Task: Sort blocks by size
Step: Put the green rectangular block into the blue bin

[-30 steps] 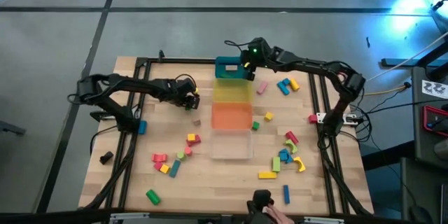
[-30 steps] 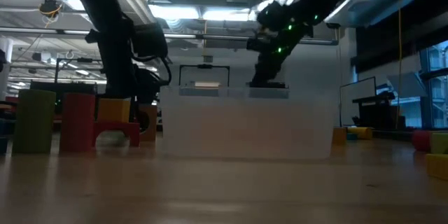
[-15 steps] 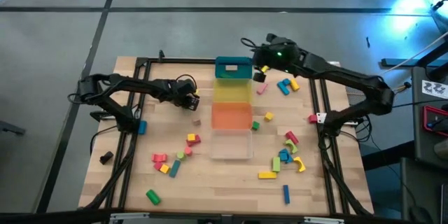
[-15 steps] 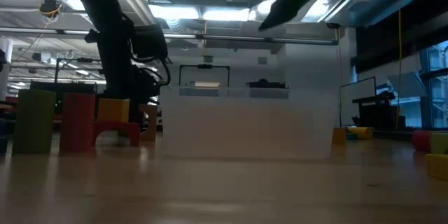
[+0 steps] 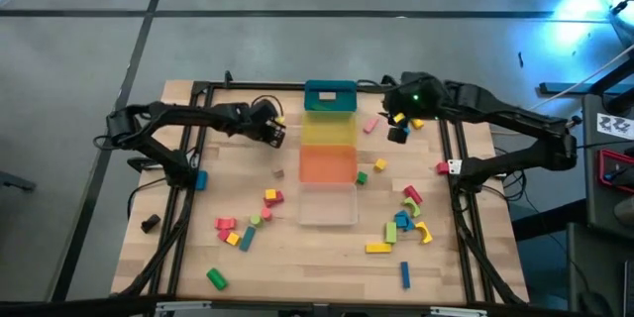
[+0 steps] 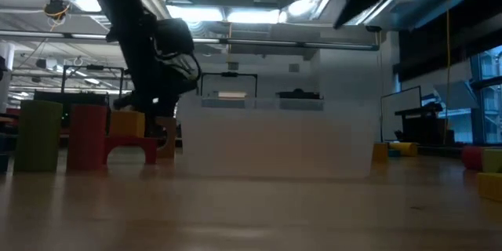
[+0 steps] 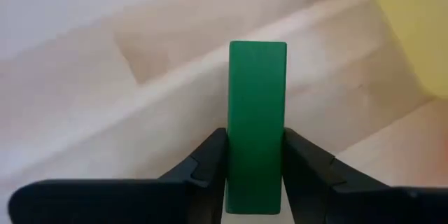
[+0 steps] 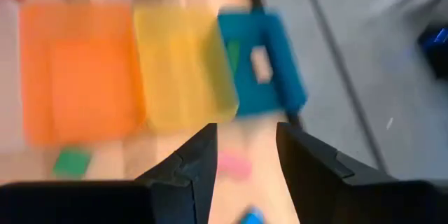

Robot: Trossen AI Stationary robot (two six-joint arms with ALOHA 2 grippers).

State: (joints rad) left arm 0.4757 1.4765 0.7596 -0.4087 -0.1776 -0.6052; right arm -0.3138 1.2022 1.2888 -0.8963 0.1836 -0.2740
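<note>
My left gripper [image 5: 275, 131] hovers left of the yellow bin [image 5: 328, 131], shut on a green bar block [image 7: 257, 98]. My right gripper [image 5: 398, 129] hangs high to the right of the teal bin [image 5: 330, 96], over loose pink, blue and yellow blocks [image 5: 404, 119]. It is open, with nothing between its fingers [image 8: 245, 136]. A tan block lies in the teal bin [image 8: 260, 63]. More blocks lie flat on the wood in groups at the left [image 5: 248, 228] and right [image 5: 406, 218]. My left gripper pinches the green bar's two long sides [image 7: 256, 155] between its two fingers [image 7: 210, 157], at the end nearest the wrist. The fingers lie along the bar, which sticks out ahead of them over the wood. They slant steeply down.
Teal, yellow, orange [image 5: 328, 165] and clear [image 5: 328, 203] bins stand in a row down the table's middle. A tan cube [image 5: 279, 171] lies left of the orange bin. A black frame [image 5: 188, 158] edges both sides. In the low view, tall green [image 6: 39, 136] and red [image 6: 106, 137] blocks stand near.
My right gripper has swung from over the teal bin toward the table's right edge and has risen, leaving the low view at the top. My left gripper has lifted a little and moved slightly toward the far edge and the bins.
</note>
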